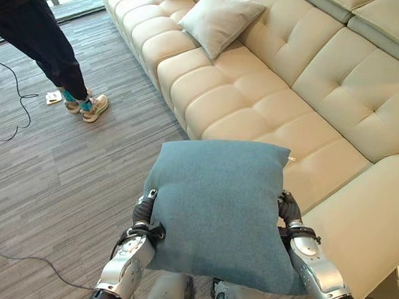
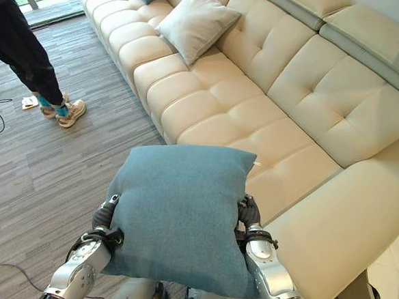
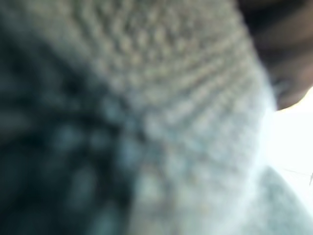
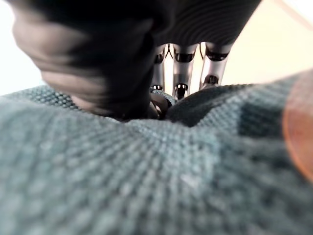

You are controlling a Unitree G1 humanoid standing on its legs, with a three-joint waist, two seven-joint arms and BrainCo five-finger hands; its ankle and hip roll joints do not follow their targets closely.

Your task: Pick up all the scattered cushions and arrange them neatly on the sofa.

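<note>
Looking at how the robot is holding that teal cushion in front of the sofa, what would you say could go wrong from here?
1. The teal cushion is held only at its side edges by the left hand and right hand; soft fabric could slip out.
2. It hangs short of the sofa seat, so releasing now might drop it on the floor.
3. A person stands nearby with a cable on the floor; stepping that way risks contact.
</note>
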